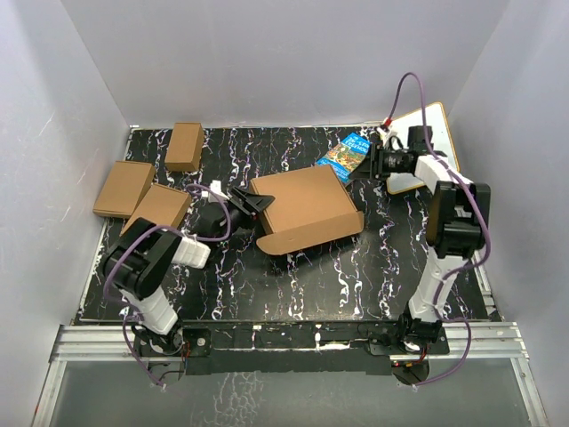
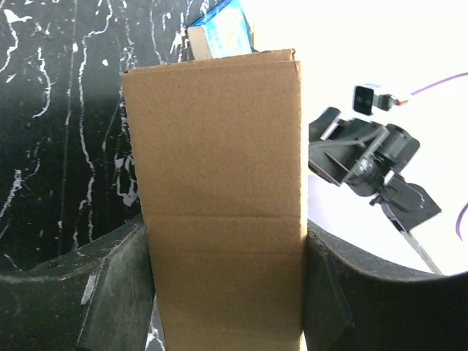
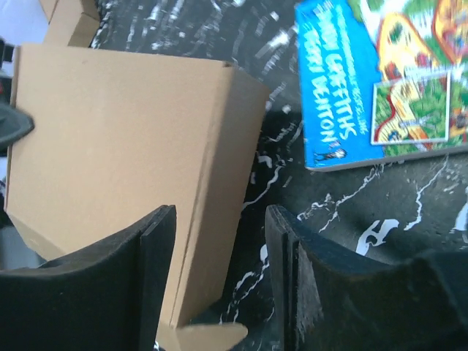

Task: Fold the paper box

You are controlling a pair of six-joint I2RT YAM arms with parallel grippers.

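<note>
The left pincer (image 2: 227, 245) is clenched on the paper box (image 1: 307, 209), one black finger pressed against each side of a brown cardboard edge that fills the gap between them. The right pincer (image 3: 219, 219) is released: its two fingers stand apart, the box's far corner reaches partway into the gap, and dark surface shows between the cardboard and the right-hand finger. The paper box is held up over the middle of the black, white-veined surface (image 1: 267, 285), turned at a slant. It is plain brown corrugated cardboard, flat and rectangular, with its top panel down. A narrow lip shows along its near long edge, and a small flap flares out at the near right corner. One straight crease crosses the panel in the left wrist view. A blue book (image 1: 348, 153) lies just beyond the box's far right corner, close to the right pincer. Three small boxes (image 1: 160, 207) sit at the left. From above, the left pincer's fingertips cover the box's left edge. The left wrist view cuts the box off at the bottom and shows only a corner of the book behind it. The right wrist view is slightly blurred, and the book runs out of that view. The near flap is not tucked in.
</note>
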